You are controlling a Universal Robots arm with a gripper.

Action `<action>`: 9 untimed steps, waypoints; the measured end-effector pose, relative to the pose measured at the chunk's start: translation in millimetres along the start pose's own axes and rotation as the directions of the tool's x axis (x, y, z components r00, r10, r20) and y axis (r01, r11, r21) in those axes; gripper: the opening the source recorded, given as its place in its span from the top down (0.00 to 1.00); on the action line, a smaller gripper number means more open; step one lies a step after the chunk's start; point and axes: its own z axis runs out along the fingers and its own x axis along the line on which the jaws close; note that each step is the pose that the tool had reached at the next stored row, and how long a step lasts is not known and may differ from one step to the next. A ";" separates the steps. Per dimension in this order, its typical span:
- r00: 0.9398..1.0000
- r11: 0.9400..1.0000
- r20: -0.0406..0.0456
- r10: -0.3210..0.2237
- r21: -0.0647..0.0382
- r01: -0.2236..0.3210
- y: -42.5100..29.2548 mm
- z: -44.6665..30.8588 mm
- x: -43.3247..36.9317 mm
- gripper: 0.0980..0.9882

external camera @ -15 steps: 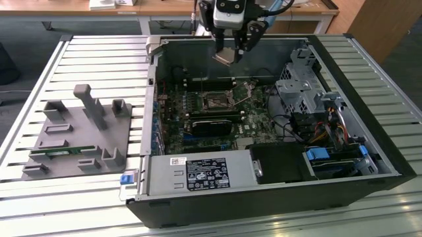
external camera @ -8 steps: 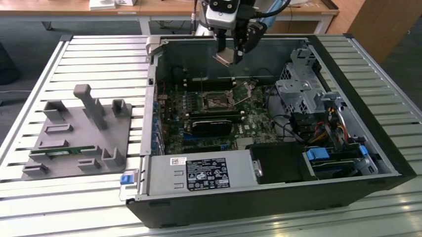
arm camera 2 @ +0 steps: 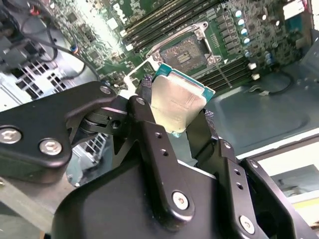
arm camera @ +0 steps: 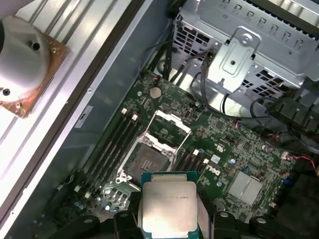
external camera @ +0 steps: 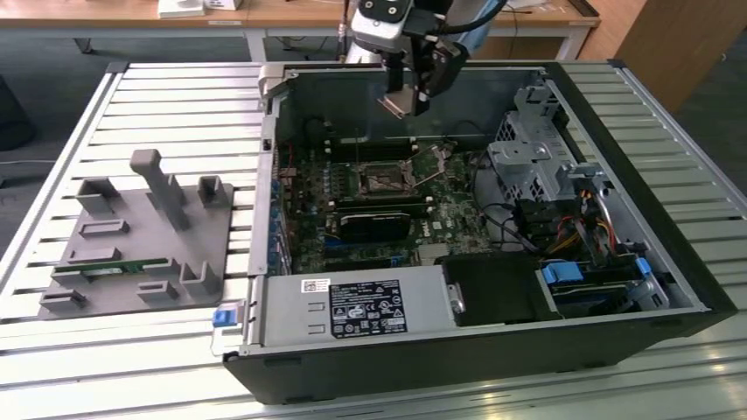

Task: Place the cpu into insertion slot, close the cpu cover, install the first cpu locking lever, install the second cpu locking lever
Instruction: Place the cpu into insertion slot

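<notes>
**Chip held over an open socket**

The gripper (arm camera: 169, 223) has its black fingers (arm camera: 125, 220) closed against two sides of the cpu (arm camera: 168, 205). The chip's dull metal face is turned to the camera, with a green edge showing round it. Past it, on the green motherboard (arm camera: 224, 149), the insertion slot (arm camera: 148, 160) lies dark and uncovered. The cpu cover (arm camera: 171, 130) stands open just beside it, tilted up as far as I can make out. Long memory slots (arm camera: 110, 149) flank the socket. A perforated metal cage (arm camera: 239, 45) stands farther off.

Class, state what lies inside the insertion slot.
The insertion slot is bare: only its dark contact field. The cpu, clamped in the gripper, hides the board just beside it.
</notes>
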 end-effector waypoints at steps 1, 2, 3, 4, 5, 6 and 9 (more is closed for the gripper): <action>1.000 1.000 0.001 0.015 0.000 -0.015 0.0 0.2 0.0 0.52; 1.000 1.000 0.003 0.030 0.000 -0.030 0.0 0.4 0.0 0.52; 0.999 0.999 0.005 0.045 -0.001 -0.045 0.0 0.6 0.0 0.52; 0.998 0.998 0.006 0.063 -0.001 -0.063 -0.1 0.8 0.0 0.52; 0.997 0.997 0.008 0.079 -0.001 -0.079 -0.1 1.0 0.0 0.52; 0.995 0.996 0.010 0.094 -0.001 -0.094 -0.1 1.3 0.0 0.52; 0.990 0.990 0.015 0.142 -0.003 -0.142 -0.2 2.0 0.0 0.52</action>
